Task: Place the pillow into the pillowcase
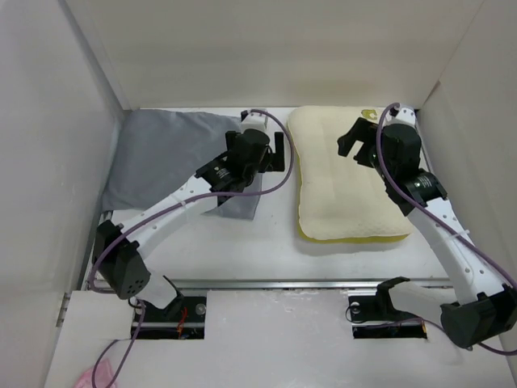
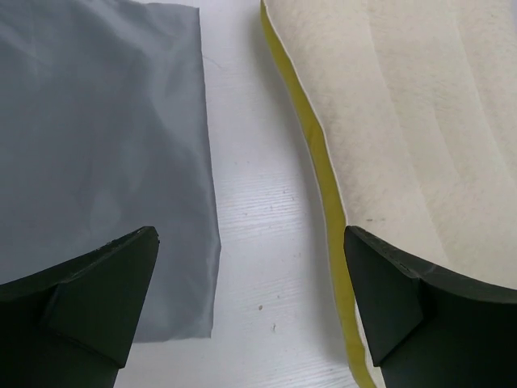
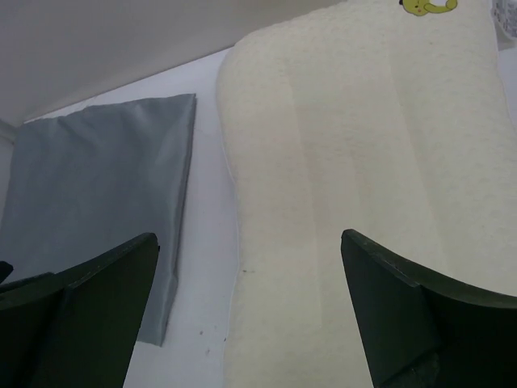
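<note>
Softness and lightness are to be expected of the pillow [image 1: 343, 182], which lies flat on the right of the worktop [image 1: 242, 250]. It would likely sag if lifted, so a pinch at its yellow edge or a corner is judged best. The pillowcase [image 1: 166, 158], thin and limp, is spread just beside it on the left, with a bare strip between. The left gripper [image 2: 250, 234] is spread wide above that strip, empty. The right gripper [image 3: 248, 236], equally spread, is poised over the pillow, with nothing touched.

Grey pillowcase [image 1: 166, 158] lies flat beside cream pillow [image 1: 339, 182].
</note>
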### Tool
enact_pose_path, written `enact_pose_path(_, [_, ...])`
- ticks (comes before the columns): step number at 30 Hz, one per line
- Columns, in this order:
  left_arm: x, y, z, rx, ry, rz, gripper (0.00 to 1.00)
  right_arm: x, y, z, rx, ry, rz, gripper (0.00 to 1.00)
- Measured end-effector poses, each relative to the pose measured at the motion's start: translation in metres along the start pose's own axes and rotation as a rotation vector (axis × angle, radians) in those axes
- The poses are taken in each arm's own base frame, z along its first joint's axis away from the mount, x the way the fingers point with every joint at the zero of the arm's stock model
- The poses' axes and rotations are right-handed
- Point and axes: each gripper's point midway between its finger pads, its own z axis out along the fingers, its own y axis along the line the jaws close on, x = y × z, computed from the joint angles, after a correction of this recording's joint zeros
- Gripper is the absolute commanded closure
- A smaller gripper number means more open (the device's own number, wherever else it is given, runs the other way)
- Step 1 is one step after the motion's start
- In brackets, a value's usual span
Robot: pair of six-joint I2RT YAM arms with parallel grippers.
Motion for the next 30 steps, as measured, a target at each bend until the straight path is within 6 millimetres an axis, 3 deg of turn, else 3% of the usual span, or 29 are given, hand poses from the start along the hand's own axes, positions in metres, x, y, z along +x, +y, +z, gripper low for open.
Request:
enact_pose_path(5, [-0.009, -0.015, 0.030, -0.012, 0.015, 0.028, 0.00, -0.003, -0.007, -0.004, 0.027, -0.025, -0.013, 0.00])
enact_pose_path(8, [-0.002, -0.023, 0.065, -0.029, 0.060, 0.044, 0.00, -0.006, -0.013, -0.004, 0.055, -0.040, -0.029, 0.00])
enact_pose_path(12, [0.037, -0.010, 0.115, -0.095, 0.178, 0.080, 0.02, -0.003, -0.023, 0.004, 0.107, -0.038, -0.058, 0.00])
enact_pose_path(16, [0.083, 0.013, 0.147, -0.151, 0.307, 0.117, 0.08, 0.012, -0.035, 0.024, 0.174, 0.006, -0.089, 0.00])
enact_pose_path(21, [0.111, 0.040, 0.171, -0.202, 0.402, 0.131, 0.18, 0.034, -0.050, 0.048, 0.248, 0.080, -0.121, 0.00])
enact_pose_path(24, [0.112, 0.050, 0.181, -0.236, 0.413, 0.136, 0.25, 0.037, -0.055, 0.059, 0.273, 0.098, -0.130, 0.00])
enact_pose_path(26, [0.111, 0.057, 0.187, -0.263, 0.413, 0.136, 0.36, 0.037, -0.055, 0.066, 0.281, 0.104, -0.134, 0.00])
enact_pose_path(30, [0.112, 0.074, 0.189, -0.311, 0.424, 0.140, 0.46, 0.032, -0.055, 0.085, 0.297, 0.111, -0.147, 0.00])
